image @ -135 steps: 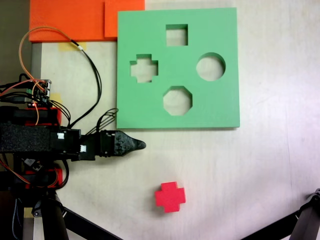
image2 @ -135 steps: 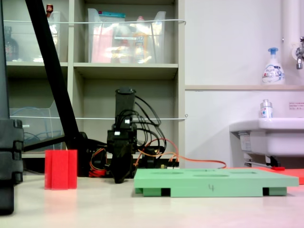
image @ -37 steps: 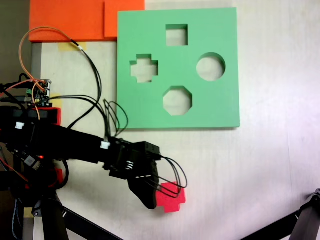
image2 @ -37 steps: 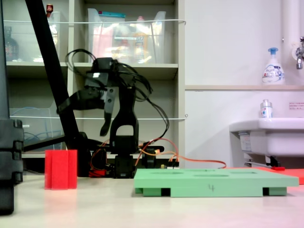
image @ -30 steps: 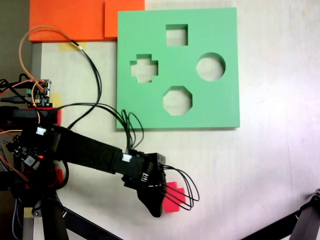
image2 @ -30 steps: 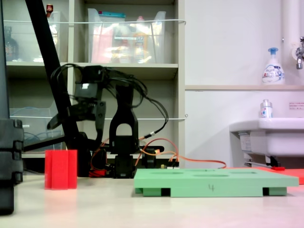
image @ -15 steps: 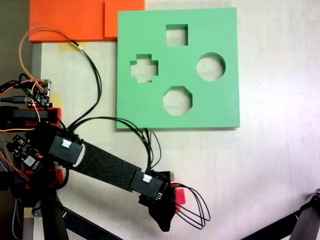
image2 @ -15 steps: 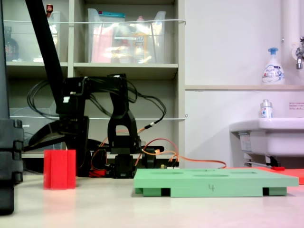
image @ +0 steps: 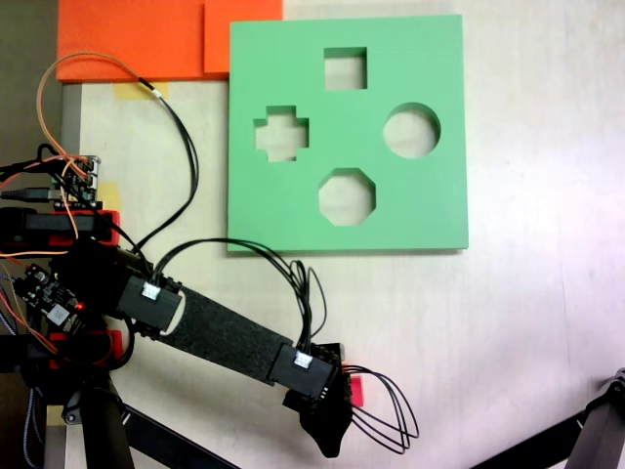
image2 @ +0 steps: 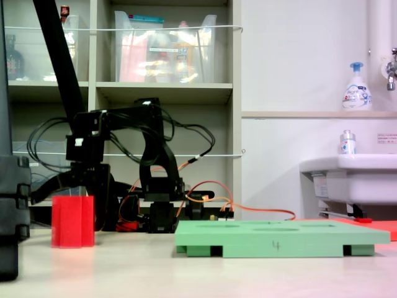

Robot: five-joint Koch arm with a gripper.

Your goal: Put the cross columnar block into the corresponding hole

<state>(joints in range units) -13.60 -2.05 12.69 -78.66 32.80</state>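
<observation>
Pickup step: the pincer (image: 330,415) sits low over the block (image2: 72,221) on the surface, near-left of the board (image: 444,127). It has not closed; it is open. Next: grip, lift, carry to the hole (image: 281,134).

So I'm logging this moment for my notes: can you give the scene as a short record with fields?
arm: reaches over the red cross block, covering most of it in the top-down fixed view
gripper: open
block: upright on the table, apart from the board
green board: flat on the table
cross hole: empty
</observation>
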